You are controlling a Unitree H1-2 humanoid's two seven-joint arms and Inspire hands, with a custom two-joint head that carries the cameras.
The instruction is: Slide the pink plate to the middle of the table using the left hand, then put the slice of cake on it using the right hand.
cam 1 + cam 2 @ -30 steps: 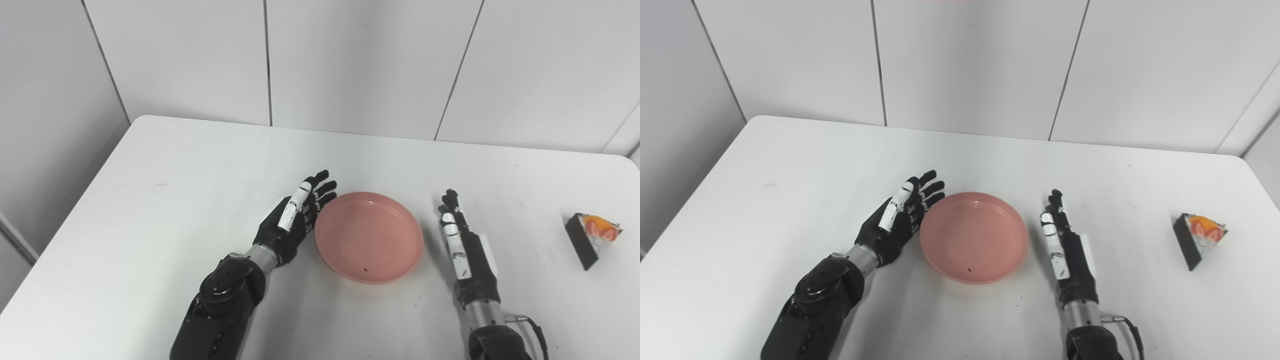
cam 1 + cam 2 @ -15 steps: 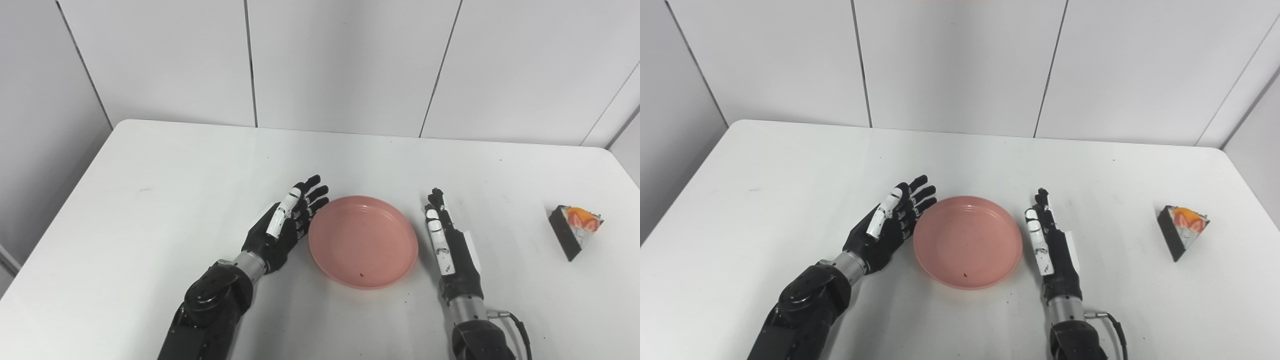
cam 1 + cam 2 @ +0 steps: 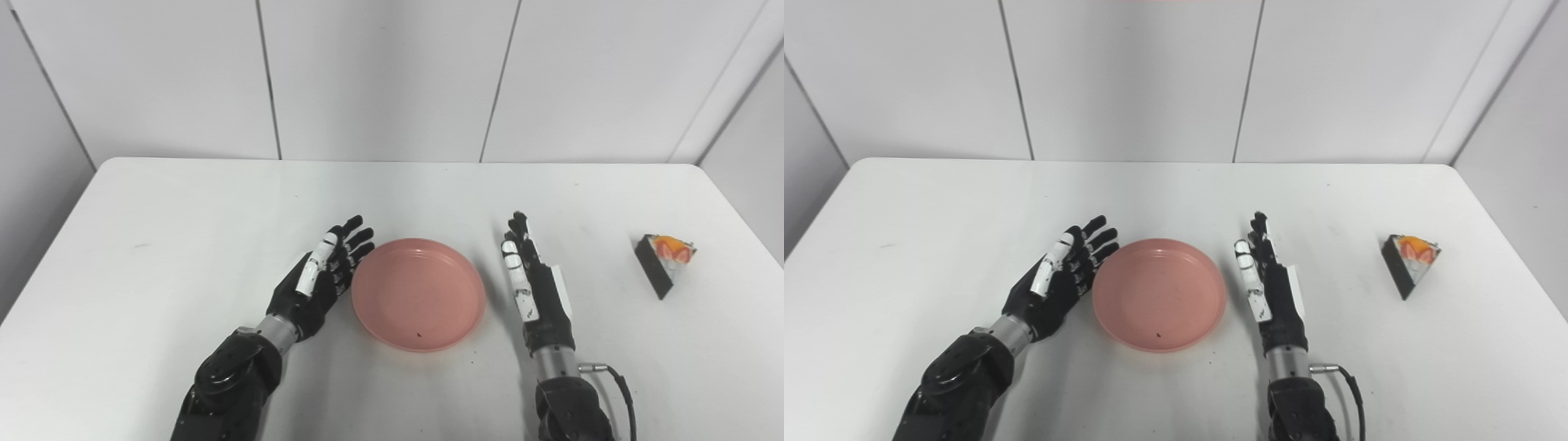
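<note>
Plate empty bar dark speck; cake slice apart.

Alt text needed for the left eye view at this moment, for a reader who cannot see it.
An empty pink plate sits mid-table on a white table between two open robot hands: left hand beside its left rim, right hand a little apart on its right. A slice of cake lies far right, untouched.
</note>
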